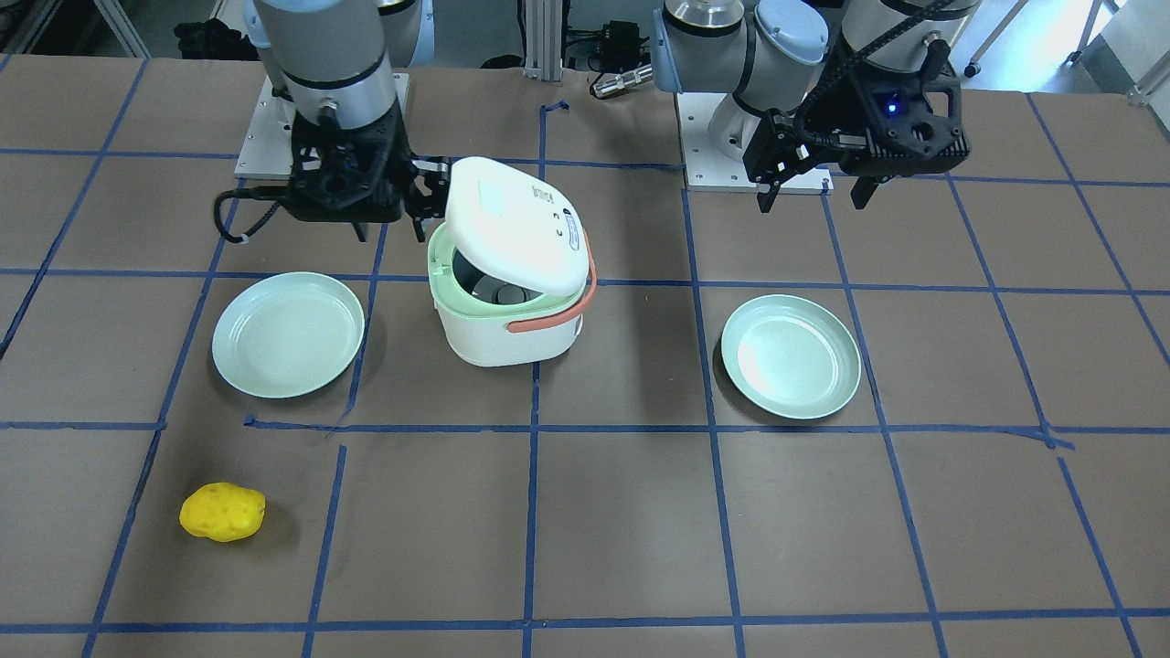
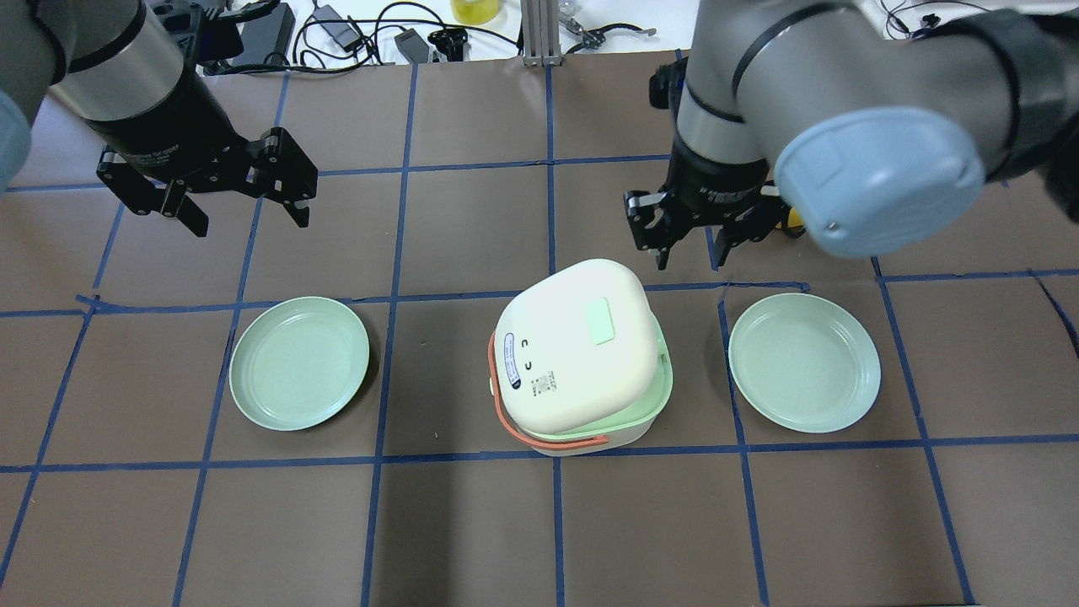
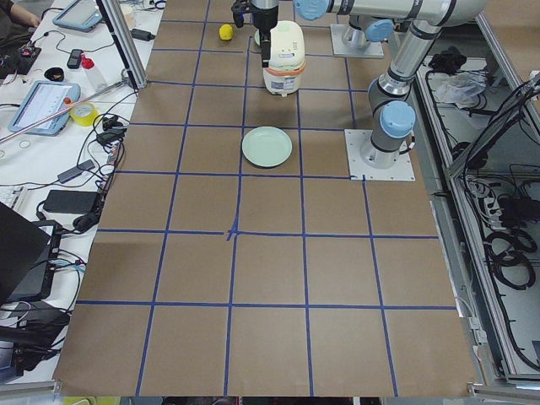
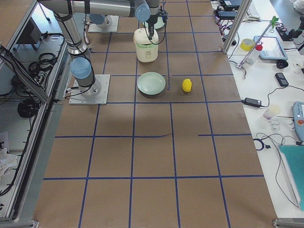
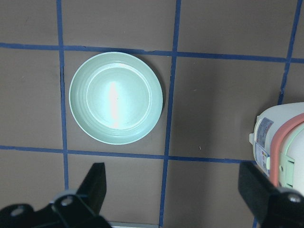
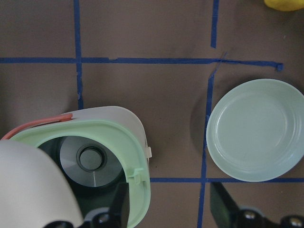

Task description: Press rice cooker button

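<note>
The white rice cooker (image 2: pixel 582 362) with a pale green rim and an orange handle stands mid-table. Its lid (image 1: pixel 512 224) is tilted up, partly open, and the inner pot (image 6: pixel 90 159) shows. A pale green rectangle (image 2: pixel 600 320) sits on top of the lid. My right gripper (image 2: pixel 693 253) is open and empty, hovering just beyond the cooker's far right corner; in its wrist view (image 6: pixel 171 204) one finger (image 6: pixel 121 204) hangs over the green rim. My left gripper (image 2: pixel 251 223) is open and empty, high over the table's left side, well away from the cooker.
One pale green plate (image 2: pixel 299 362) lies left of the cooker below my left gripper (image 5: pixel 175 190), another (image 2: pixel 805 362) right of it. A yellow lumpy object (image 1: pixel 222 512) lies near the operators' edge on my right side. Cables and gear lie past the far edge.
</note>
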`<state>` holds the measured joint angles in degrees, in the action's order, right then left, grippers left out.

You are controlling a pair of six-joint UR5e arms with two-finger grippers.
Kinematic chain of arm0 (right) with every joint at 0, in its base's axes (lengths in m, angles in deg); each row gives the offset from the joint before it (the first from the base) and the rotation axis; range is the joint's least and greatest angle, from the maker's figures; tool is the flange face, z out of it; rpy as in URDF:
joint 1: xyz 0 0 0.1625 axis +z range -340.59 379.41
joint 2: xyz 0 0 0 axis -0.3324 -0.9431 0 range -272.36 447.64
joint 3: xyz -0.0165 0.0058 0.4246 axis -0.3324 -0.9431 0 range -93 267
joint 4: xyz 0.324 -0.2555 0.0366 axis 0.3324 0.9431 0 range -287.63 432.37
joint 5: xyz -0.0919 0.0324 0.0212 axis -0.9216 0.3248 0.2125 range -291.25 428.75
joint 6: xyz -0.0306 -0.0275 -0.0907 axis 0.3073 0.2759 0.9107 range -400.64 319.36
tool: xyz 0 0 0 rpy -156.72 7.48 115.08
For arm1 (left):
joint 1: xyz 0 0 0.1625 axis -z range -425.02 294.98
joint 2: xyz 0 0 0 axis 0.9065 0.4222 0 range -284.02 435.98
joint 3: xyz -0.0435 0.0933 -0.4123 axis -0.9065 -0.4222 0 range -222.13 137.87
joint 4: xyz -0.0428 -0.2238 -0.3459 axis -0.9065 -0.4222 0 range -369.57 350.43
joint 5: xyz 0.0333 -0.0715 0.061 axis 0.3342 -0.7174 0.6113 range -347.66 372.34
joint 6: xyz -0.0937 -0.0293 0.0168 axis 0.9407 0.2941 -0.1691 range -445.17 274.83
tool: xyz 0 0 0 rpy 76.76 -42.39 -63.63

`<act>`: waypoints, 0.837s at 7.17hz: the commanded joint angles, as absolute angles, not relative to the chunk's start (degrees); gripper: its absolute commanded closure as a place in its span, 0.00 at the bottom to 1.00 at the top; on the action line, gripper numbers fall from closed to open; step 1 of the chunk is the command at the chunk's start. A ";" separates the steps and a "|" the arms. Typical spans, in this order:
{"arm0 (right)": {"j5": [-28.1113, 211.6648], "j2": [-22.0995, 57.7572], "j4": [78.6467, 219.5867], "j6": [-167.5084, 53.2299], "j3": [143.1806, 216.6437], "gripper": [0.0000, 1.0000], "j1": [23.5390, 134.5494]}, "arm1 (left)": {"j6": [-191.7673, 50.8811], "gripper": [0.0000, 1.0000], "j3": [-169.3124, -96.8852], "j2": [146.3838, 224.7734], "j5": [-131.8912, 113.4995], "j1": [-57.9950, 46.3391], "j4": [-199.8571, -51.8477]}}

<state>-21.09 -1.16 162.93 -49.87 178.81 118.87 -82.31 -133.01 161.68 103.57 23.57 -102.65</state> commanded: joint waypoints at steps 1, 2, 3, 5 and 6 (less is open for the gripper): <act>-21.33 -1.22 158.50 -44.70 171.49 0.00 110.93 | -82.36 0.00 -133.01 161.68 103.57 23.57 -102.65; -22.90 -1.22 158.76 -43.99 170.51 0.00 109.25 | -82.36 0.00 -133.01 161.68 103.57 23.57 -102.65; -24.22 -1.31 158.77 -42.67 169.98 0.00 107.84 | -82.36 0.00 -133.01 161.68 103.57 23.57 -102.65; -24.32 -1.40 158.77 -42.22 169.45 0.00 106.78 | -82.36 0.00 -133.01 161.68 103.57 23.57 -102.65; -24.41 -1.40 158.77 -42.31 169.45 0.00 106.78 | -82.27 0.00 -133.01 161.68 103.57 23.57 -102.65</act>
